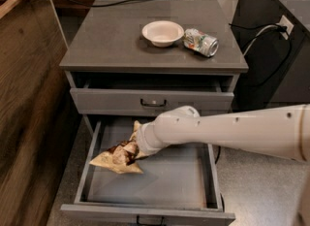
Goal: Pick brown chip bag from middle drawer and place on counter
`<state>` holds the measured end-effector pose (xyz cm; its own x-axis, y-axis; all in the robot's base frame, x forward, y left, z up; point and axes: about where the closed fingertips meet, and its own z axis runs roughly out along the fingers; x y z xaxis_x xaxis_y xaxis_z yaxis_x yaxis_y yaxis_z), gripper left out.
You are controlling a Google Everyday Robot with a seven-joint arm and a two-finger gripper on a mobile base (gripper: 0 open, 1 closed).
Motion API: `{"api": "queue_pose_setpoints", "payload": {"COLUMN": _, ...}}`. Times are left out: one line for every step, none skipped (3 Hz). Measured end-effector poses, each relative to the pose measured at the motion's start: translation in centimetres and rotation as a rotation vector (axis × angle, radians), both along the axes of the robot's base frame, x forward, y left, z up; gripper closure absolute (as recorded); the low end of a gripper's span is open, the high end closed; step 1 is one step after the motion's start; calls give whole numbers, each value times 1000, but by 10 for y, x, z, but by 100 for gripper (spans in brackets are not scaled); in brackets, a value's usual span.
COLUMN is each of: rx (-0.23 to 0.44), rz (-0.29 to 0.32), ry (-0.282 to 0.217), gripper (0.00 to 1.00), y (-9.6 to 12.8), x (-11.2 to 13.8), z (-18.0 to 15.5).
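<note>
gripper (127,153) gripping brown chip bag (115,163), middle drawer (169,181)

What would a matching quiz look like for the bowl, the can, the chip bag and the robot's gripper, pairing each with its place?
1 white bowl
2 drink can
3 brown chip bag
4 gripper

a on its side on the counter
b at the bag, on the white arm end
c left part of the open middle drawer
d upright on the counter

Pairs: 1-d, 2-a, 3-c, 4-b

Inside the middle drawer (164,186), the left part is taken up by the gripper (130,152) and brown chip bag (112,162); its front floor is left free.
</note>
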<state>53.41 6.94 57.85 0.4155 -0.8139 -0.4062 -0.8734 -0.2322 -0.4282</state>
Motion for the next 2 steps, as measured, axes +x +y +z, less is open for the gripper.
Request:
{"api": "queue_pose_setpoints", "payload": {"rx": 2, "rz": -17, "ry": -68, "gripper": 100, "y": -24, "x": 10, "z": 51}}
{"api": "queue_pose_setpoints", "payload": {"rx": 20, "rz": -60, "ry": -154, "gripper": 100, "y": -54, "x": 36, "z": 124}}
